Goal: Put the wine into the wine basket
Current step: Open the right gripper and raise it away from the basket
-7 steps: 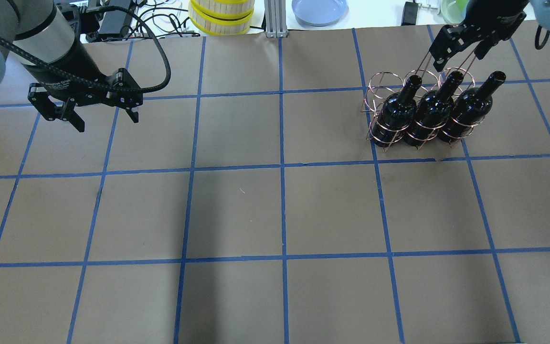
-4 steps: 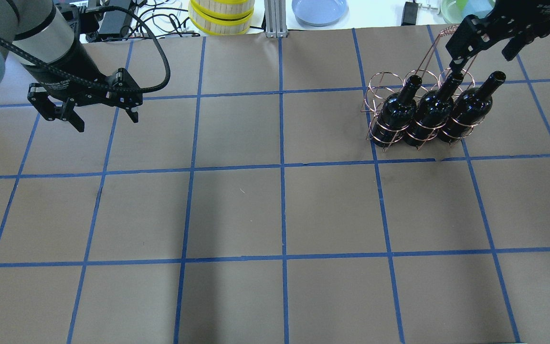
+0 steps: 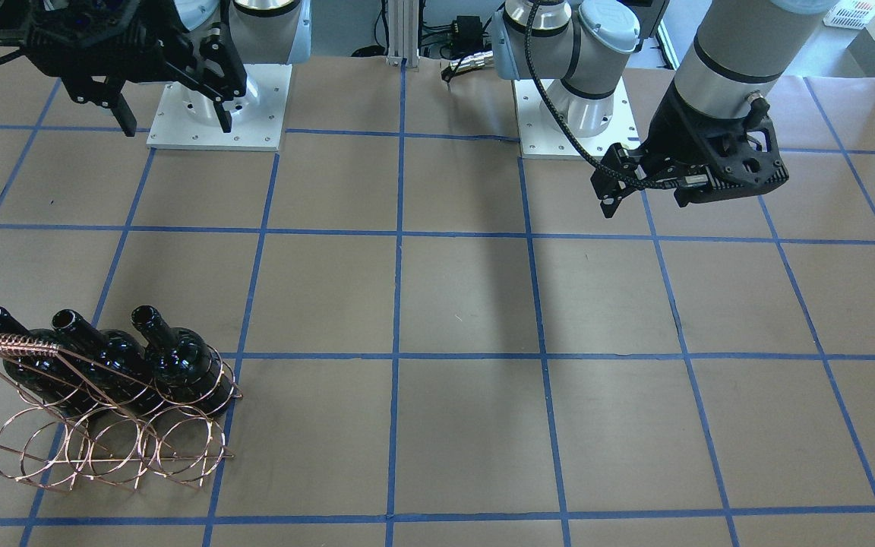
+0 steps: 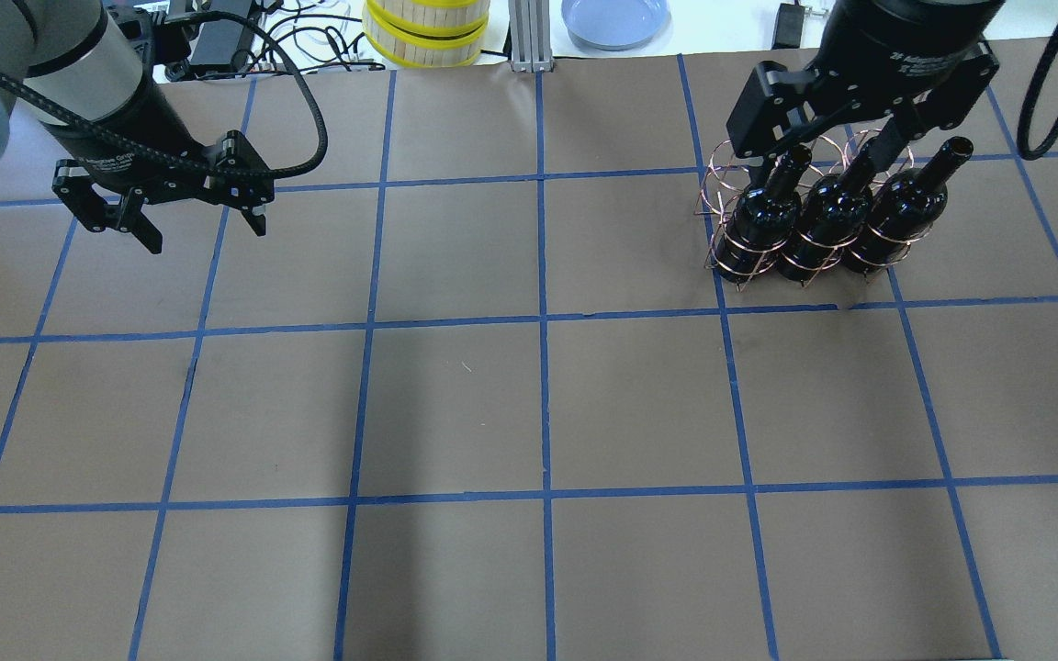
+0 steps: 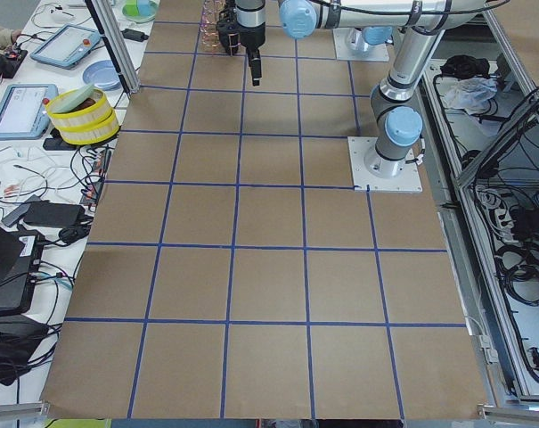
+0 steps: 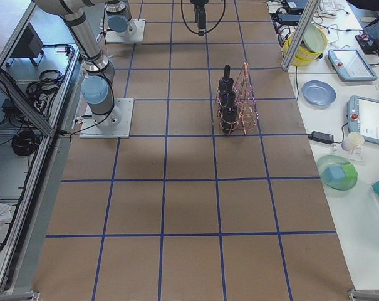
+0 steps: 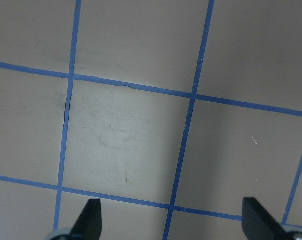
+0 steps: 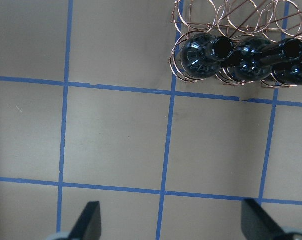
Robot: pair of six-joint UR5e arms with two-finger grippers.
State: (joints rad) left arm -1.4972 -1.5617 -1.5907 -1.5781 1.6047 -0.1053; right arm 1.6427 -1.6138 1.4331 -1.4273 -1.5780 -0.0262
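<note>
Right jaws: spread wide with nothing between them. The right gripper [image 8: 173, 222] hangs high over the table, just to the robot's side of the basket [image 3: 103, 458], and touches nothing.
Left jaws: also wide and empty. The left gripper [image 7: 173, 220] hovers over bare table [image 4: 538, 395] at the far left, well apart from the basket.
Basket: it stands at the right end of the table, toward the far edge, with its handle [image 3: 12, 346] up.
Bottles [image 4: 827, 213]: you have three upright in the basket, one to a ring, filling the row nearer the robot. The far row of rings holds nothing. Which bottle the task means you can't tell, since they look alike and sit alike.
Done: by the look of it, the placing itself, as every bottle in view is seated with its neck up.
Left: probably only to draw the right arm clear. Watch the handle and the necks as you do.
</note>
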